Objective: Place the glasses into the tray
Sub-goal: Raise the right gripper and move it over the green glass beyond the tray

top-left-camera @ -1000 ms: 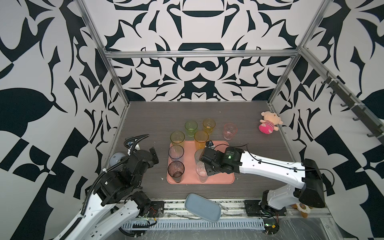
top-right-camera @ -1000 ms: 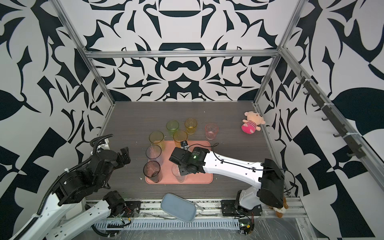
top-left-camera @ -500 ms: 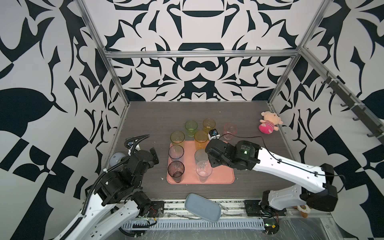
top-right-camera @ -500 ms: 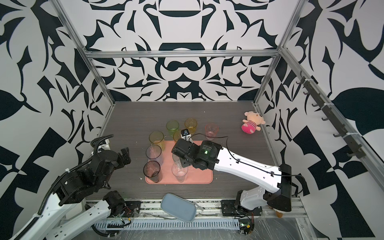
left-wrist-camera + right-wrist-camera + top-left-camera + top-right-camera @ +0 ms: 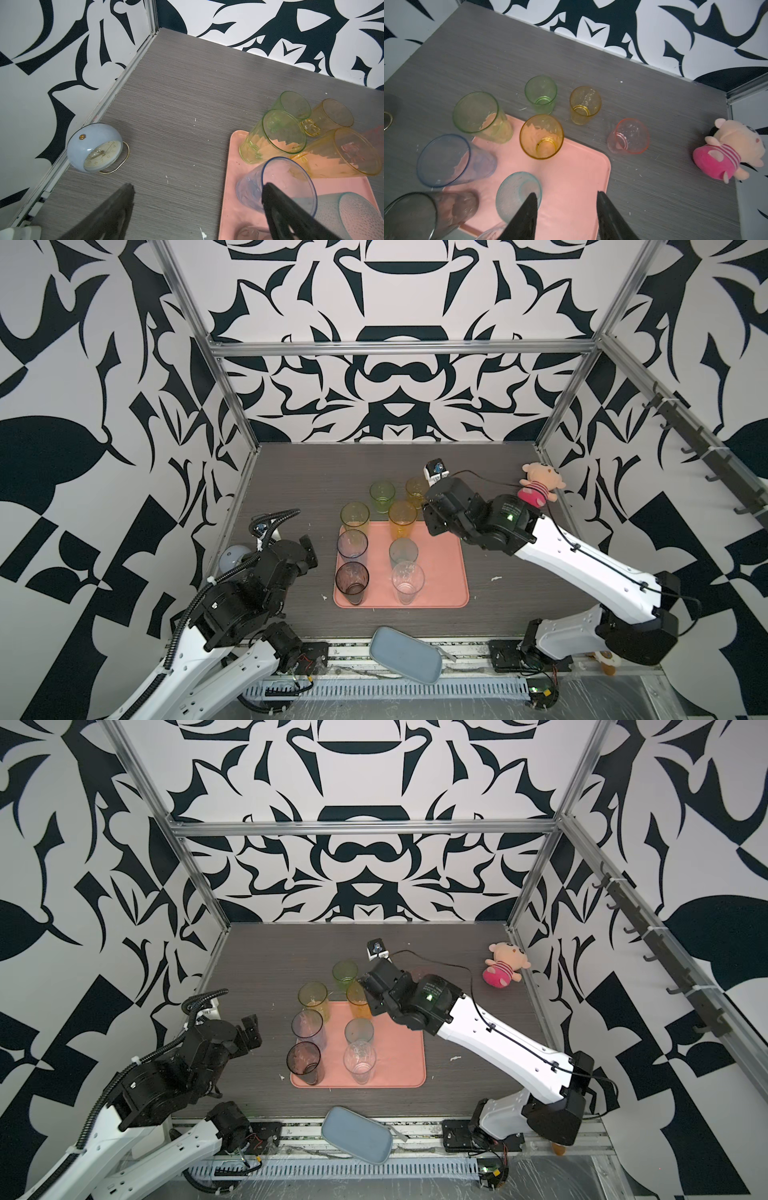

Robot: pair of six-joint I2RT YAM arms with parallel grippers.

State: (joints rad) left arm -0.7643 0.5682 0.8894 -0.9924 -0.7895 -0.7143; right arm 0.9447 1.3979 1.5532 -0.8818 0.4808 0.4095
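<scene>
**Three short glasses waiting off the tray, right jaws spread near its far corner**

The desk (image 5: 299,472) is carrying everything, and the tray (image 5: 440,572) is lying toward its front middle. The right arm (image 5: 582,564) is reaching over the tray's far right corner, while the left arm (image 5: 249,593) is hanging just beside the tray's left edge.

Six glasses are standing inside the tray:
- the yellow-green glass (image 5: 479,116)
- the orange glass (image 5: 541,137)
- the blue glass (image 5: 446,160)
- the grey glass (image 5: 415,214)
- the teal glass (image 5: 518,193)
- the clear glass (image 5: 407,585)

Three short ones are sitting on the desk beyond the far edge: the green glass (image 5: 540,94), the amber glass (image 5: 585,105) and the pink glass (image 5: 628,136).

The crowding is making a knock likely. The tall orange glass is standing right at the far edge, so a low reach toward the green or amber glass could be tipping it. The walls look thin and smooth, so an off-centre pinch may be letting a glass slip or topple. The right arm is hiding the pink glass in both top views, leaving only the right wrist view to guide an approach.

The right jaws are standing spread with nothing between them, above the tray's bare right part. The teal glass is sitting just beside one of them, and the pink glass is lying ahead and apart, just past the tray's corner. The left jaws are spread wide and empty, near the blue glass but not gripping it.
</scene>
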